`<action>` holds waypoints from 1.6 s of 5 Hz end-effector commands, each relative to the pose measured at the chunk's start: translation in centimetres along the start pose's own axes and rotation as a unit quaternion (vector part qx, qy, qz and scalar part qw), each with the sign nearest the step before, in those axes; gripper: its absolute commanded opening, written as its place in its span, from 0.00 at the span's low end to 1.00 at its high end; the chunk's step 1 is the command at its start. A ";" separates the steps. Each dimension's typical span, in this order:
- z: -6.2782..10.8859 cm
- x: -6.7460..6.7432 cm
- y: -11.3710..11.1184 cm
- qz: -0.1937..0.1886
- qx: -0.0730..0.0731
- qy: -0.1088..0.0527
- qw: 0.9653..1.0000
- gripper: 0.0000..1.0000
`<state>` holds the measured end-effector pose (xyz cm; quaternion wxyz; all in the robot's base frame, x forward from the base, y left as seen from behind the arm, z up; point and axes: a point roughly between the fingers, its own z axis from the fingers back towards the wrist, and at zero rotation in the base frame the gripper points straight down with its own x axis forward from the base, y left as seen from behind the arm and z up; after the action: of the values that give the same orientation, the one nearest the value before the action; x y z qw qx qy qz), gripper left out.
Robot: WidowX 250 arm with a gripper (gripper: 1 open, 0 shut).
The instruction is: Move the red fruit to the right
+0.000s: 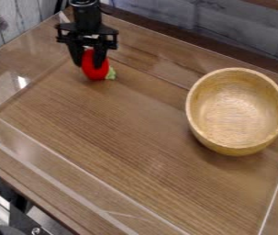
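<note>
Centrally within the upper left part of the view, the red fruit [95, 66] sits directly below the gripper [88, 53], over the wooden tabletop [141, 138]. Its body is bright red and rounded; a bit of green leafy top [110, 73] shows at the side facing the right of the view. Dark gripper parts overlap the upper portion of the fruit, so the contact area is hard to read. Jaw state: cannot be determined from this angle; the fruit is between the fingers, but whether it is grasped is likewise unclear. The dark arm comes down from the top edge of the view and widens at the gripper body, just above the fruit. Well apart from both, toward the right side of the view, a round, light wooden bowl [237, 111] rests upright on the tabletop, its pale interior facing the camera. Behind the work area, a grey wall panel [227, 27] runs along the upper right, with a brown strip above it at the corner. Pale ribbed wall surface [13, 23] occupies the upper left corner. Light reflects off the tabletop near the left edge of the view. Thin pale lines cross the wood at the lower left and lower right. Dark equipment with cables [9, 213] shows at the bottom left corner, partly cut off by the frame edge.
</note>
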<state>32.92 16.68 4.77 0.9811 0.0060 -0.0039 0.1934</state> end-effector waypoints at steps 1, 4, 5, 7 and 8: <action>2.4 1.4 0.9 0.060 -0.001 -0.025 0.998 1.00; 7.1 0.8 0.1 0.050 -0.037 -0.045 0.997 0.00; 9.8 0.4 -0.5 0.017 -0.053 -0.053 0.997 0.00; 9.8 0.4 -2.8 -0.012 -0.055 -0.059 0.997 0.00; 8.2 1.1 -3.8 -0.010 -0.047 -0.058 0.997 0.00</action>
<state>35.03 13.16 11.33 0.9822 -0.0358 -0.0462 0.1784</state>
